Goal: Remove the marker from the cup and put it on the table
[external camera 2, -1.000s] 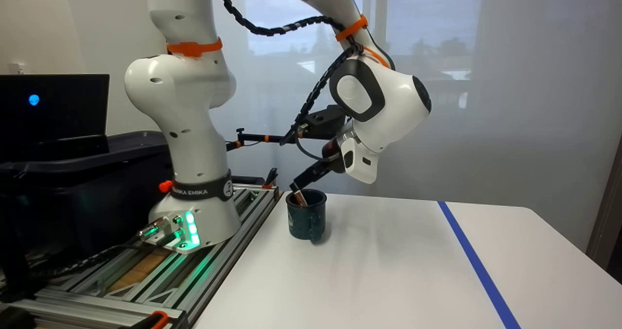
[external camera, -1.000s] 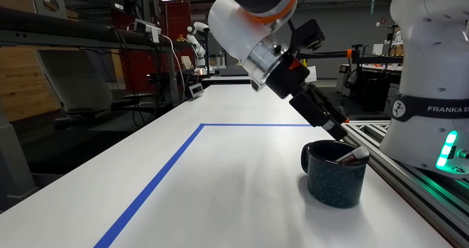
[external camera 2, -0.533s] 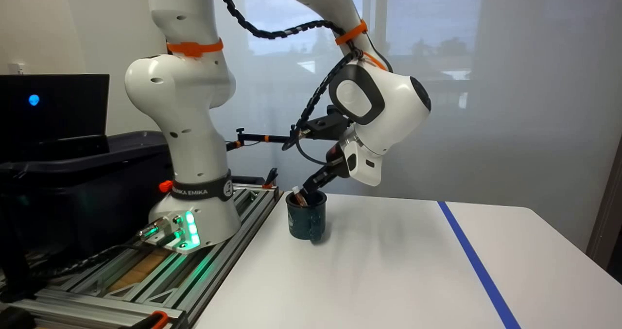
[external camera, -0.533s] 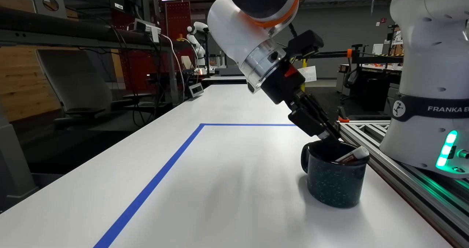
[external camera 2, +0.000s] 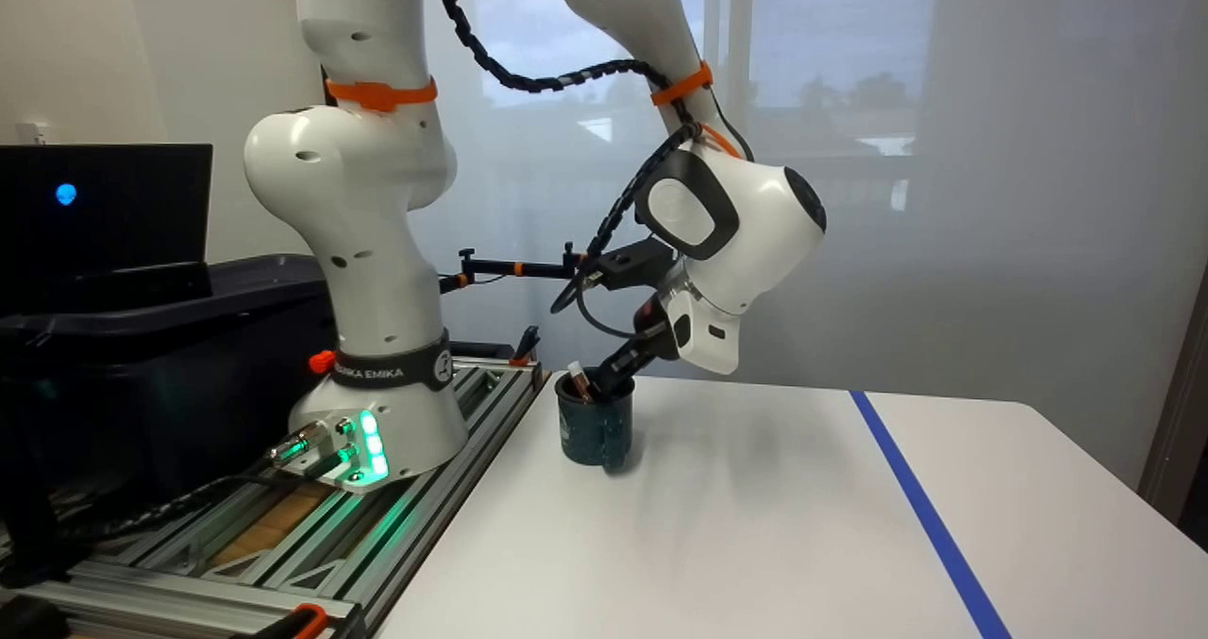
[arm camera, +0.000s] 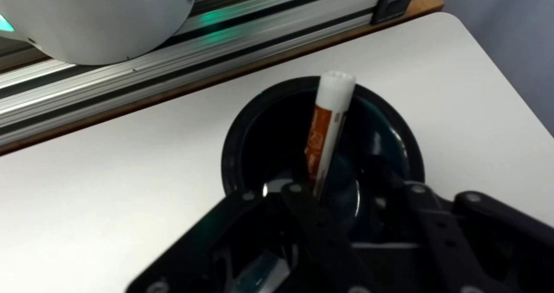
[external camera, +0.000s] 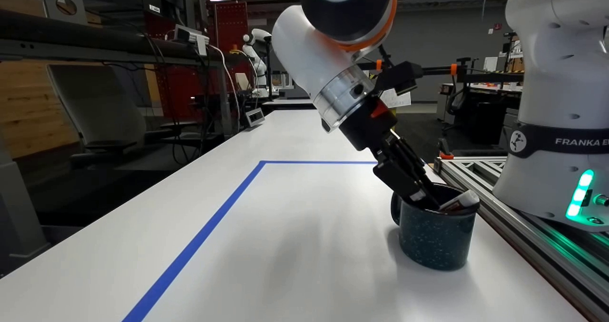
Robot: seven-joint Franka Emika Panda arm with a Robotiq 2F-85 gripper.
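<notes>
Wrist view looks down into the cup (arm camera: 232, 154), deeper than both exterior views do: marker (arm camera: 320, 137) is in it, orange-brown, on a slant, w/ its white end (arm camera: 336, 89) over the rim at abt 12–1 o'clock. Same view for the gripper (arm camera: 339, 172): fingers (arm camera: 320, 228) spread, clear gap btw them, no hold on anything. Marker's low end is out of sight by the finger at approx. 7 o'clock, so can't be sure if those two touch.

In an exterior view the handle (external camera: 394, 207) is at abt 9 o'clock & gripper slants in from 10–11, tips down inside the cup. Blue tape line (external camera: 200, 237) is at 9 o'clock too, well apart from cup.

Cup stands upright on the white table (external camera: 309, 227), near the metal rails (arm camera: 259, 29). In an exterior view a dark tub (external camera 2: 142, 384), laptop (external camera 2: 104, 214) above it, is at 9 o'clock of the robot base (external camera 2: 382, 422); contents hidden. There the marker's white end is at 10–11 o'clock of the cup's mouth.
</notes>
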